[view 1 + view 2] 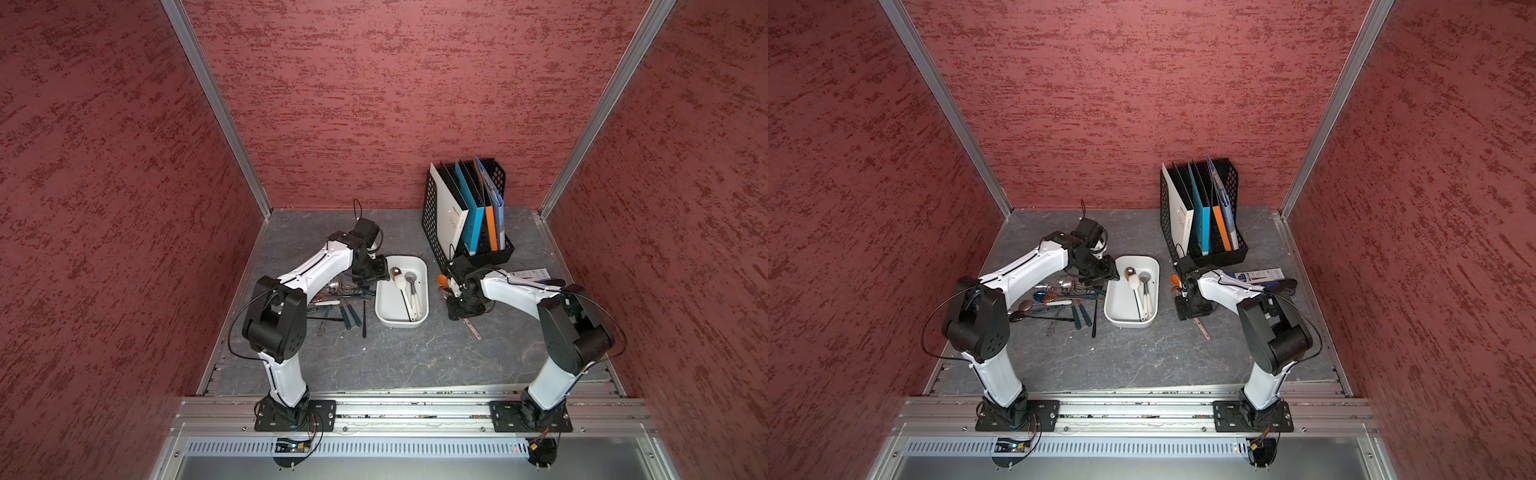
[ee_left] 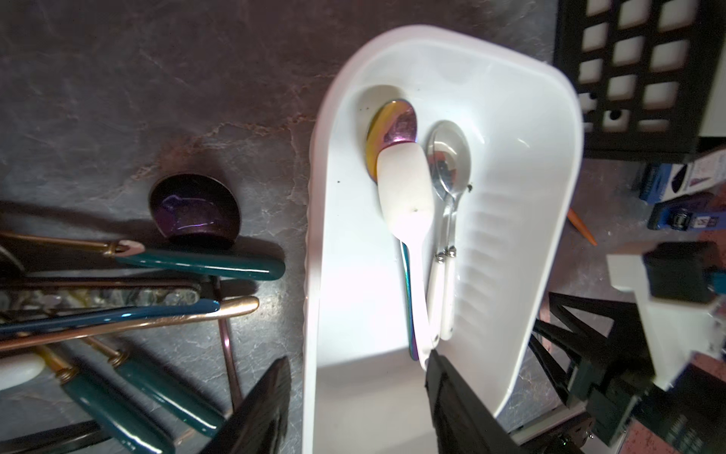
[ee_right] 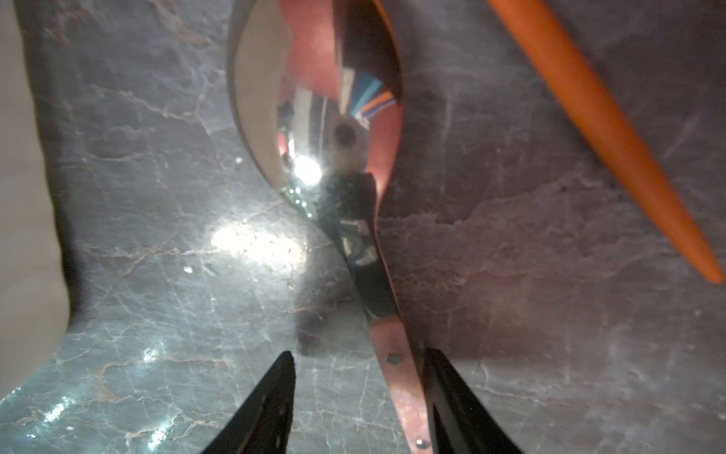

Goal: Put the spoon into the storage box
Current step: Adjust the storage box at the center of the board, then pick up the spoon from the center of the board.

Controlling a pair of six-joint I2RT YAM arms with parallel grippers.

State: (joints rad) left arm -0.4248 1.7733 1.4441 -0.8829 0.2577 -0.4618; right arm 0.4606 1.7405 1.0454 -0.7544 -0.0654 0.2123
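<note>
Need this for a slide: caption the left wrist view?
Open left gripper over the storage box edge; three spoons lie inside, loose cutlery beside it.

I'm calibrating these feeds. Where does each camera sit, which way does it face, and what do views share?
Top views: high behind the robot, facing down at the table; left arm, right arm, storage box, file rack show.
Left wrist: on the left arm, facing down into the storage box; left gripper shows, open.
Right wrist: on the right arm, close above a metal spoon; right gripper shows, open.
Shared: top views and left wrist show the storage box and file rack.
</note>
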